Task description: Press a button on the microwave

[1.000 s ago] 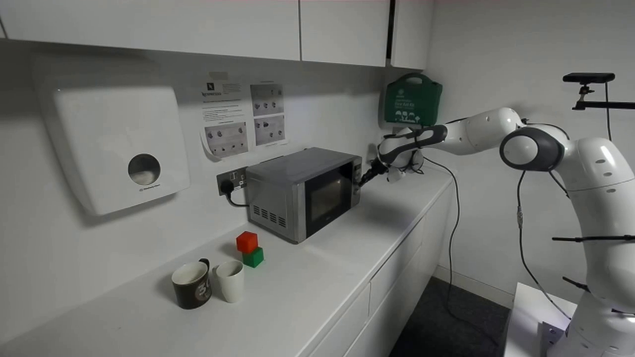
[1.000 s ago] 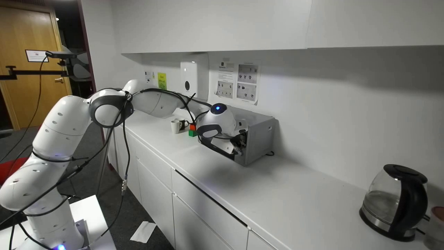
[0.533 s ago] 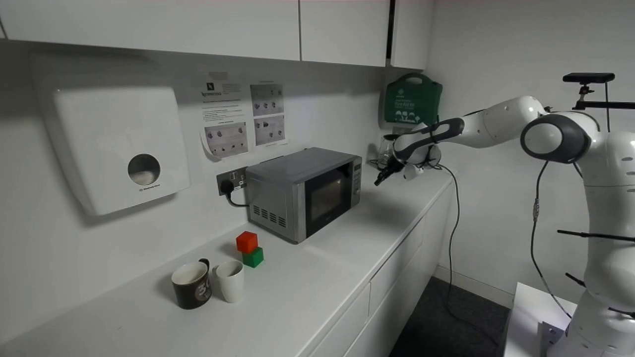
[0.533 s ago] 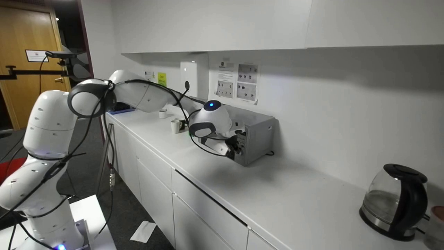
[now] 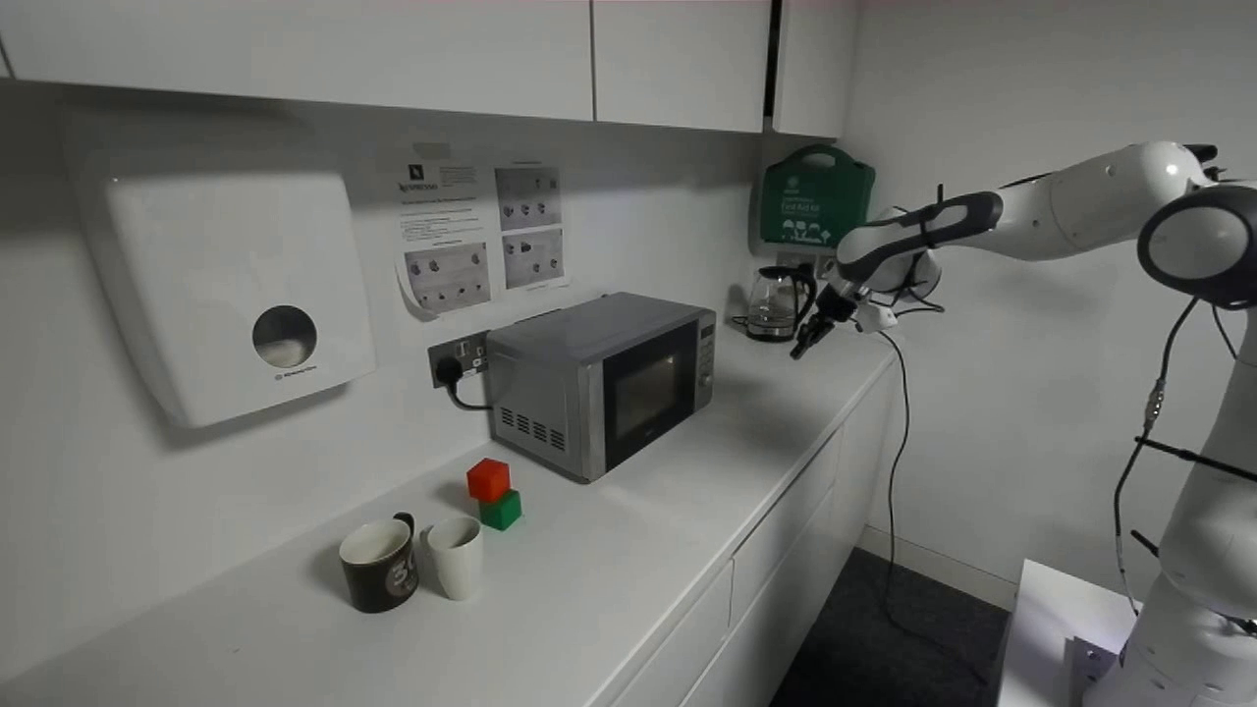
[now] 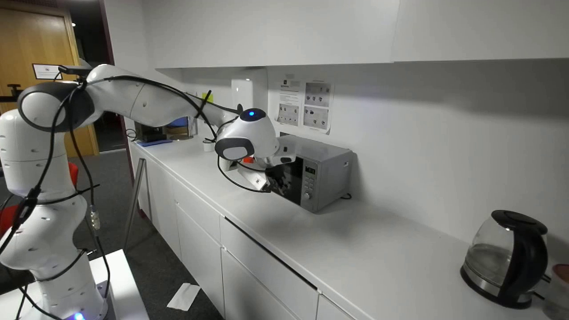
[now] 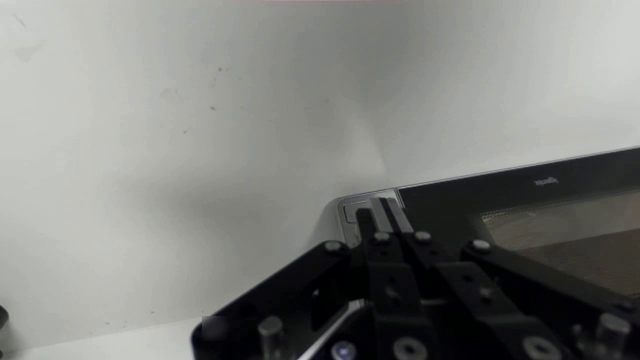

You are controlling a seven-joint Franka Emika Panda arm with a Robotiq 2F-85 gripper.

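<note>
The dark grey microwave (image 5: 550, 339) stands on the counter against the wall with its door shut. It also shows in an exterior view (image 6: 335, 178) and in the wrist view (image 7: 445, 210). Its control strip (image 6: 309, 182), with a small display, several buttons and a knob, is at the right edge of the front. My gripper (image 5: 798, 351) is apart from the microwave, in front of and to the right of the control strip. In the wrist view the gripper (image 7: 385, 201) has its fingers together with nothing between them, and they cover part of the control strip.
A glass kettle (image 6: 489, 258) stands on the counter beyond the gripper. A red block (image 5: 489, 480) on a green block (image 5: 502, 511), a dark mug (image 5: 381, 577) and a white cup (image 5: 459, 565) stand left of the microwave. Cabinets (image 5: 393, 49) hang above.
My gripper has drawn back from the microwave's control strip, away toward the robot's base. The strip, hidden by the hand before, now shows. The microwave and counter items have not moved.
</note>
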